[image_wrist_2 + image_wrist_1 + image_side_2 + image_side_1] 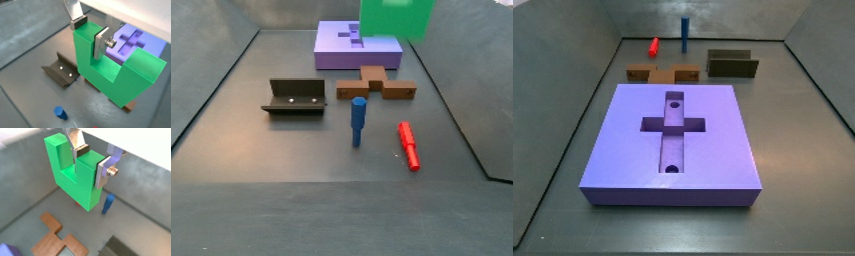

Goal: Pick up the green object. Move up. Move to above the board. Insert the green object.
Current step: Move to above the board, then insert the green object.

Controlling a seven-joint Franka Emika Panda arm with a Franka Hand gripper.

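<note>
Tool: the tool (93, 159) is closed on one prong of the green object (72, 174), one silver finger (104, 172) on each face of that prong, so the block hangs with its solid base down.
Grip reason: I judge that holding a single prong leaves the base free to go down first (the second prong stands clear of the fingers).
Green object: it is lifted well above the floor; in a side view (396, 18) it shows high up at the picture's top, over the far end where the board lies.
Board: the purple-blue board (676, 137) lies flat with its cross-shaped recess (673, 125) upward and unoccupied; in a wrist view (137, 44) it shows behind the block.
Stage: carrying toward the board, insertion not yet done, as I judge.
Others on floor: brown cross piece (376, 84), dark fixture (295, 97), blue peg (358, 121) standing upright, red peg (408, 145) lying down, all apart from the board.
</note>
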